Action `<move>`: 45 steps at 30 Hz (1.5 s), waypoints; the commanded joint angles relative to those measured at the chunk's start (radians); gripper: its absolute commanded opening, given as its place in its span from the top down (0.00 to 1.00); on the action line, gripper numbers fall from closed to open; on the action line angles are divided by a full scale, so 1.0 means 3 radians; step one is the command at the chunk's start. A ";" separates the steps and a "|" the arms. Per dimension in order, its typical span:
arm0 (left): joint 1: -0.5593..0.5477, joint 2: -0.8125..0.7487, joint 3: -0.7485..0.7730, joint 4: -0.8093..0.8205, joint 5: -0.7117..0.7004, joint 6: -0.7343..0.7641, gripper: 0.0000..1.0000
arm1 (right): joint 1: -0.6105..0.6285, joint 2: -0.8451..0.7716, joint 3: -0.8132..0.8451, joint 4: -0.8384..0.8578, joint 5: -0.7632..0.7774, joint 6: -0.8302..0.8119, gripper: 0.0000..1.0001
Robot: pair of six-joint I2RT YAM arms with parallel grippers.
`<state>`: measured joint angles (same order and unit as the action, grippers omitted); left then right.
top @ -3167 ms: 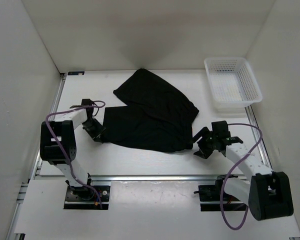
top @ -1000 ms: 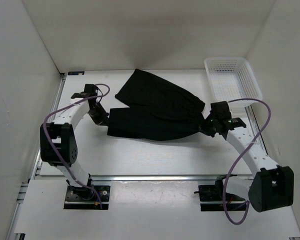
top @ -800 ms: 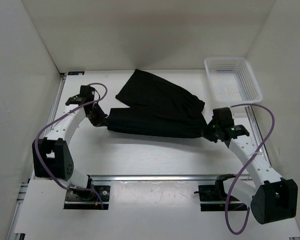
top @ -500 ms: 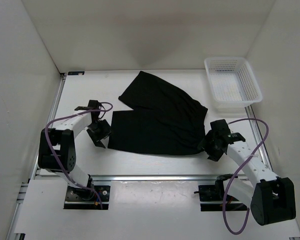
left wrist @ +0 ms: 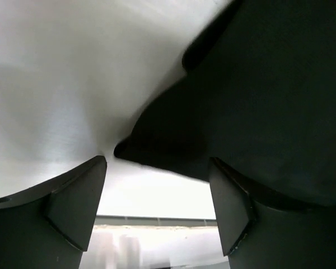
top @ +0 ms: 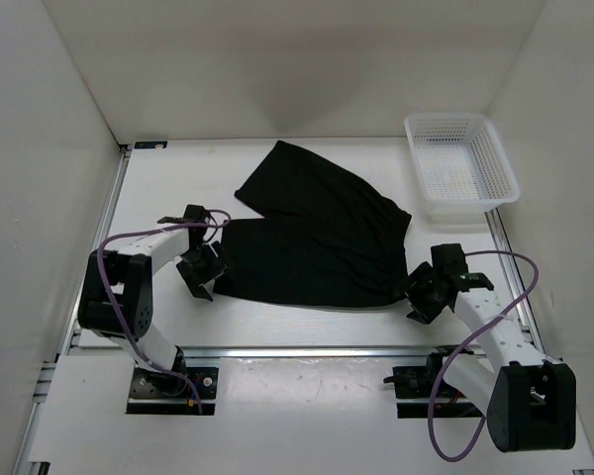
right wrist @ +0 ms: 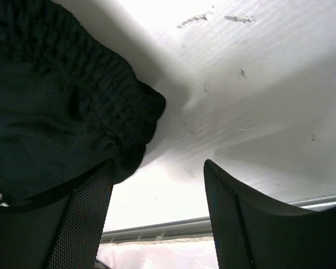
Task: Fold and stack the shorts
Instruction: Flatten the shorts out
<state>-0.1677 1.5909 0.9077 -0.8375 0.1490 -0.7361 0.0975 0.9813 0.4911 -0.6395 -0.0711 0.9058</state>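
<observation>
Top external view: one pair of black shorts [top: 312, 233], spread on the table [top: 307, 322] between the two arms, partly folded.
Item lies mid-table, one leg angled toward the far side, the near part squared into a rough rectangle. Left gripper [top: 200, 272] sits at the cloth's near-left corner, jaws spread, nothing between them; the left wrist view shows that corner just beyond the fingers. Right gripper [top: 419, 295] is just beside the gathered waistband at the near-right corner, likewise spread and empty. White basket [top: 416, 163] stands apart at far right. Step judged: between folds, cloth laid down. Next move likely calls for fresh pinches on two edges, low enough to catch fabric, then a carry-over to halve it.
</observation>
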 commanded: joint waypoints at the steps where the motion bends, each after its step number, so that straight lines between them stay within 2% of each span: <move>1: -0.0080 0.0203 0.0057 0.0184 0.0020 -0.0087 0.16 | -0.0059 -0.0019 -0.0057 0.0255 -0.0197 0.0069 0.33; 4: -0.0111 0.0408 0.0190 0.0225 0.0020 -0.0088 0.38 | -0.0059 0.0052 -0.0144 0.0555 -0.0197 0.0105 0.40; 5: -0.0111 0.0439 0.0221 0.0225 0.0060 -0.0047 0.48 | -0.0059 0.0149 -0.0144 0.0658 -0.0197 0.0105 0.46; 6: -0.0111 0.0439 0.0252 0.0225 0.0061 -0.0047 0.76 | -0.0059 0.0200 -0.0144 0.0755 -0.0197 0.0074 0.49; 7: -0.0111 0.0480 0.0292 0.0225 0.0061 -0.0047 0.87 | -0.0059 0.0261 -0.0144 0.0893 -0.0197 0.0029 0.53; 8: -0.0111 0.0480 0.0323 0.0225 0.0091 -0.0011 0.90 | -0.0059 0.0389 -0.0083 0.0925 -0.0197 -0.0007 0.68; 10: -0.0111 0.0434 0.0410 0.0225 0.0122 -0.0011 0.90 | -0.0059 0.0502 0.0055 0.0925 -0.0197 -0.0124 0.86; 11: -0.0111 0.0393 0.0446 0.0225 0.0153 0.0019 0.90 | -0.0059 0.0533 0.0238 0.0783 -0.0101 -0.0171 0.98; 12: -0.0070 0.0347 0.0487 0.0179 0.0153 0.0020 0.90 | -0.0059 0.0533 0.0336 0.0716 -0.0055 -0.0222 1.00; 19: 0.0109 -0.0087 0.1151 -0.0209 0.0056 0.0086 0.90 | -0.0059 0.0329 0.1062 0.0159 0.0273 -0.0647 1.00; 23: 0.0196 -0.0317 0.1356 -0.0424 0.0020 0.0117 0.90 | -0.0059 0.0150 0.1063 0.0000 0.0232 -0.0723 1.00; 25: 0.0196 -0.0430 0.1265 -0.0465 -0.0010 0.0117 0.90 | -0.0028 -0.0023 0.0991 -0.0112 0.0191 -0.0724 1.00; 31: 0.0196 -0.1048 0.0350 -0.0496 -0.0041 0.0020 0.90 | 0.0007 -0.0596 0.0388 -0.0476 0.0038 -0.0724 1.00; 32: 0.0196 -0.1181 0.0238 -0.0496 -0.0041 0.0020 0.90 | 0.0007 -0.0723 0.0322 -0.0516 -0.0013 -0.0724 0.93; 33: 0.0196 -0.1217 0.0095 -0.0496 -0.0082 -0.0016 0.79 | 0.0007 -0.0775 0.0271 -0.0603 -0.0064 -0.0724 0.78; 34: 0.0231 -0.1218 0.0063 -0.0496 -0.0118 -0.0016 0.68 | 0.0007 -0.0821 0.0235 -0.0649 -0.0110 -0.0724 0.51; 35: 0.0232 -0.1218 0.0063 -0.0496 -0.0118 -0.0016 0.51 | 0.0007 -0.0852 0.0234 -0.0705 -0.0075 -0.0754 0.42; 37: 0.0232 -0.1080 0.0296 -0.0496 -0.0149 0.0065 0.26 | 0.0007 -0.0853 0.0316 -0.0798 0.0007 -0.0754 0.29; 41: 0.0186 -0.0559 0.1012 -0.0496 -0.0255 0.0183 0.25 | 0.0007 -0.0491 0.0683 -0.0757 0.0328 -0.0601 0.27; 43: 0.0140 -0.0125 0.1496 -0.0496 -0.0292 0.0265 0.28 | 0.0007 -0.0332 0.0832 -0.0595 0.0391 -0.0601 0.31; 45: 0.0063 0.0359 0.1820 -0.0496 -0.0292 0.0347 0.33 | 0.0007 -0.0076 0.1031 -0.0482 0.0467 -0.0601 0.40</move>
<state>-0.1211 1.5707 1.3365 -1.0145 0.0902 -0.6834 0.0994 0.9009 0.7040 -0.8513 0.0059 0.7185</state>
